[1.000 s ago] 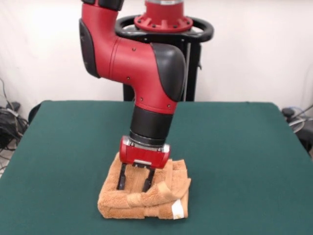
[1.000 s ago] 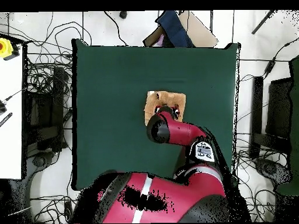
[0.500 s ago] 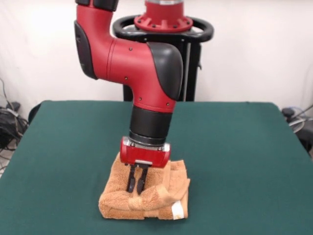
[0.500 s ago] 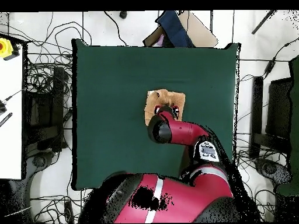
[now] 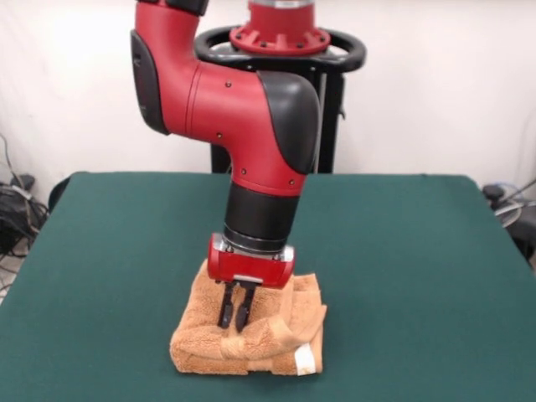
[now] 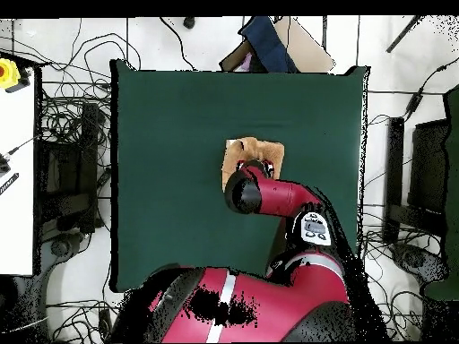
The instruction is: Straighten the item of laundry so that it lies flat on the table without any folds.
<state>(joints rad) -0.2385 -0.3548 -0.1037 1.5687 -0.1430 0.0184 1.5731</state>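
Where the table [image 5: 100,251] spread dark green under the front camera, nothing but bare felt left of the towel [image 5: 201,339]. Lay folded in several thick layers toward the near edge, a little left of the table's middle, orange-tan terry, bunched and humped rather than flat. Stood directly over the towel's top: the gripper [image 5: 236,322], black fingers [image 5: 225,306] drawn almost together, tips pressed down into a raised fold of the cloth and pinching it. Hung straight above the towel: the red wrist block, then the black collar, then the red and black arm [image 5: 251,109] bending up and away toward the pedestal [image 5: 280,42] behind the towel at the table's far side. Showed at the towel's lower right corner: a small white tag [image 5: 305,359], blank as far as could be told, no writing readable. Right of the towel, more bare green felt out to the table's edge.

Seen from overhead, sat near the table's centre, the towel [image 6: 260,150] mostly covered by the arm [image 6: 278,199], only its far part visible beyond the wrist. Could not make out the fingers from there. Bore a small light panel on the arm's elbow, marks on it too small to read. Left of the towel and well off the table, cables [image 6: 72,134] across the floor.
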